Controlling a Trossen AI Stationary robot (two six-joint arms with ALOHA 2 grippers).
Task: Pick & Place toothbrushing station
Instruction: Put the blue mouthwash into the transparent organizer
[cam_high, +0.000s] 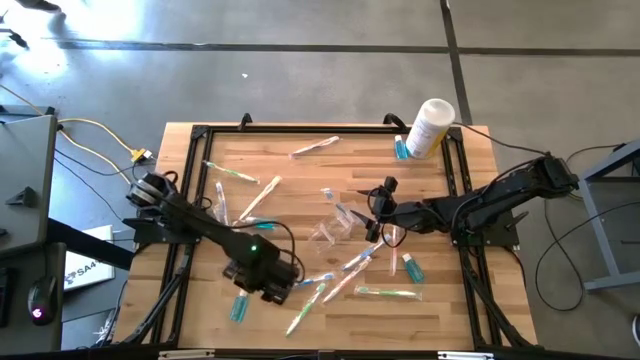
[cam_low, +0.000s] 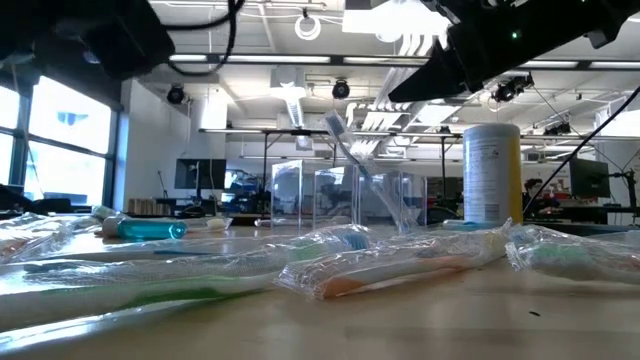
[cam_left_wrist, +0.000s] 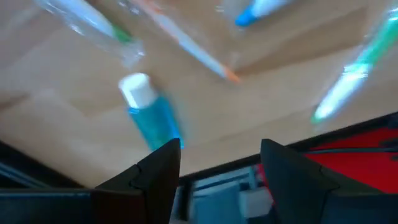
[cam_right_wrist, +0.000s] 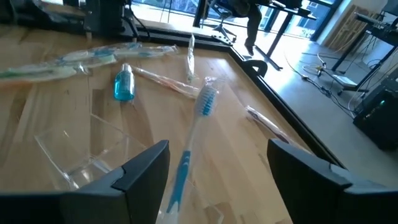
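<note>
Dark fingers of the right gripper (cam_high: 375, 213) stand apart, one on each side of a blue-and-white toothbrush (cam_right_wrist: 191, 144) that rises between them; whether the pads actually press the handle cannot be told. In the low view this toothbrush (cam_low: 362, 170) stands tilted, head uppermost, above the desk. The gripper is positioned near the centre of the desk (cam_high: 300, 170), just beside a clear plastic stand (cam_high: 335, 225) that sits on the wood.

The left gripper (cam_high: 262, 290) is located near the front edge of the desk, left of centre, with its fingers (cam_left_wrist: 163, 163) spread and nothing between them. A small teal tube (cam_left_wrist: 148, 112) with a white cap lies on the desk directly ahead of those fingers, close to the front edge.

Wrapped toothbrushes lie scattered over the desk: one near the back edge (cam_high: 314, 148), one toward the back left corner (cam_high: 231, 172), one by the front edge right of centre (cam_high: 386, 293). A second teal tube (cam_high: 411, 268) lies right of centre. A white cylindrical container (cam_high: 430, 126) stands at the back right corner, a further teal tube (cam_high: 401, 149) just beside it.
</note>
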